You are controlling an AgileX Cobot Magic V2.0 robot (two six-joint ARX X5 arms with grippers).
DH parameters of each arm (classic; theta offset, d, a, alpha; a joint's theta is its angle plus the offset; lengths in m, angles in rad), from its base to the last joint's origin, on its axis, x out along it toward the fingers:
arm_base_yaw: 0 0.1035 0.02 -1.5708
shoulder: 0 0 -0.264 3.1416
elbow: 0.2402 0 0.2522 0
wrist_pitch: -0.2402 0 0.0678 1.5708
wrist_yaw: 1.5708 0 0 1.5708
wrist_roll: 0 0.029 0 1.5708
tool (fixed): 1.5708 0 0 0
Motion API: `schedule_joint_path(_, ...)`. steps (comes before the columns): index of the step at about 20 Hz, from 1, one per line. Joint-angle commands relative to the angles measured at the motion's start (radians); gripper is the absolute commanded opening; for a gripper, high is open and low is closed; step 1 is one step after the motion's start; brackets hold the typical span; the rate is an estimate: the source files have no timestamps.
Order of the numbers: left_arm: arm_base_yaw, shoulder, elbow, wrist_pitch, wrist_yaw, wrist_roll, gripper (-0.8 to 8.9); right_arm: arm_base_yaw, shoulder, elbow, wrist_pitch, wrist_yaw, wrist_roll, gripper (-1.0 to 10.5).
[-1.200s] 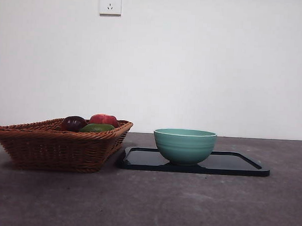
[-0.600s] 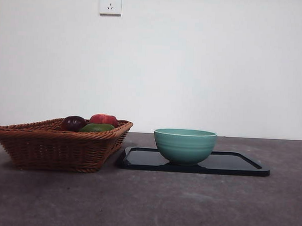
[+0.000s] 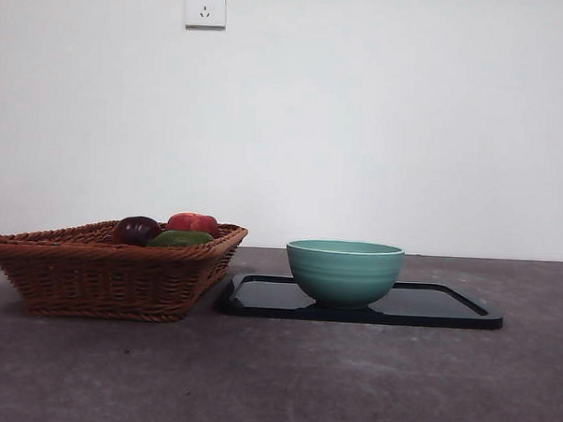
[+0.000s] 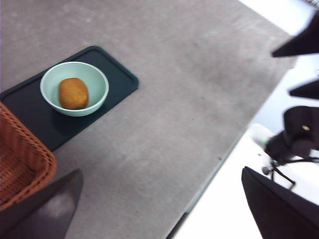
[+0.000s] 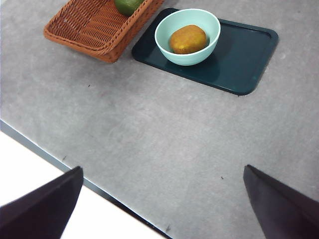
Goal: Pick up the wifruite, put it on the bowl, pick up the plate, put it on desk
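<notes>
The orange-brown wifruite [image 5: 188, 39] lies inside the mint-teal bowl [image 5: 210, 24]; it also shows in the left wrist view [image 4: 73, 93]. In the front view the bowl [image 3: 344, 272] hides the fruit. The bowl stands on the dark flat plate [image 3: 431, 306], which rests on the grey desk [image 3: 283, 379]. My left gripper [image 4: 159, 211] and my right gripper [image 5: 162, 206] are both open and empty. Both hang high above the desk, well away from the bowl, and neither shows in the front view.
A brown wicker basket [image 3: 101, 273] stands left of the plate, close to its edge. It holds a dark purple fruit [image 3: 136, 230], a red fruit [image 3: 193, 223] and a green fruit [image 3: 179, 237]. The desk's front edge [image 5: 60, 162] shows in the right wrist view.
</notes>
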Motion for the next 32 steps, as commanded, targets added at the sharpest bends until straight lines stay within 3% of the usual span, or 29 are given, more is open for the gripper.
schedule_joint_path(1,0.036,0.157,0.146,-0.051,0.0,0.013,5.01,0.005,0.002,0.008,0.011,-0.003,0.02,5.1)
schedule_joint_path(7,0.142,0.525,0.433,-0.196,0.0,0.092,5.63,0.005,0.002,0.008,0.011,-0.003,0.019,5.1)
schedule_joint_path(15,0.225,1.011,0.82,-0.31,0.0,0.229,5.62,0.005,0.002,0.008,0.011,-0.003,0.019,5.1)
schedule_joint_path(20,0.241,1.184,0.851,-0.227,-0.001,0.318,5.62,0.005,0.002,0.008,0.01,-0.003,0.02,5.1)
schedule_joint_path(25,0.243,1.257,0.851,-0.125,-0.001,0.32,5.61,0.005,0.002,0.008,0.01,-0.003,0.019,5.1)
schedule_joint_path(32,0.24,1.316,0.851,-0.093,0.0,0.309,5.59,0.005,0.002,0.008,0.009,-0.003,0.019,5.1)
